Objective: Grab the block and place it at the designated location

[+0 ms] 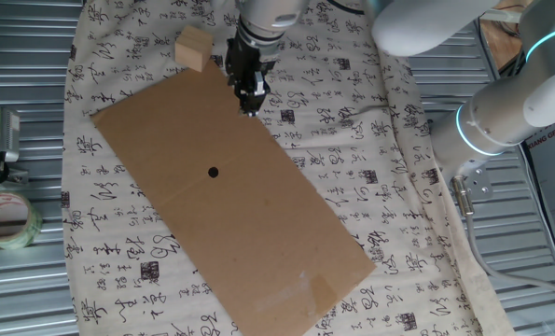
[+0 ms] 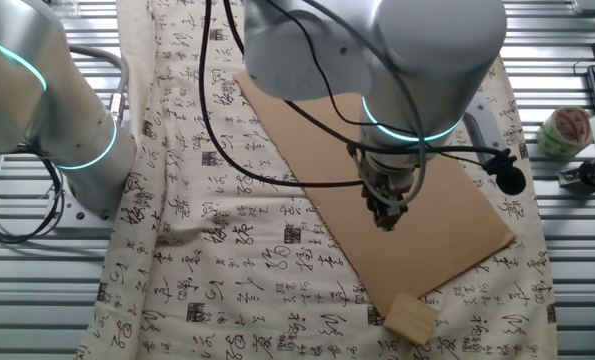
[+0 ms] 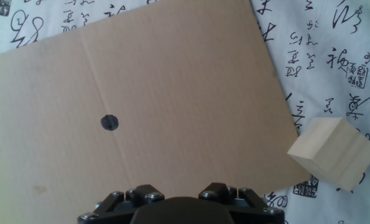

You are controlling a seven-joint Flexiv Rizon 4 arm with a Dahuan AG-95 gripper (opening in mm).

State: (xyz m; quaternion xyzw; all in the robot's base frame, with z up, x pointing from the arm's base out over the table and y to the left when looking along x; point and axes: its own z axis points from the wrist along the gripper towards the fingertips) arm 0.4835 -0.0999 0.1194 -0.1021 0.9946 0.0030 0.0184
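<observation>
One fixed view looks steeply down from above, with the cardboard sheet [image 1: 230, 187] running diagonally across the frame's middle and the block [image 1: 193, 49] at upper left. The other fixed view faces it from roughly the opposite side, lower and nearer, putting the block [image 2: 412, 319] at the bottom edge. The hand view hangs close above the sheet [image 3: 160, 99], looking nearly straight down; all three share block and sheet.

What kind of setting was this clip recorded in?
Probably a robotics lab bench rather than a home: a ribbed metal tabletop draped with a white calligraphy-printed cloth, a flat brown cardboard sheet with a black dot, and a roll of clear tape nearby.
</observation>
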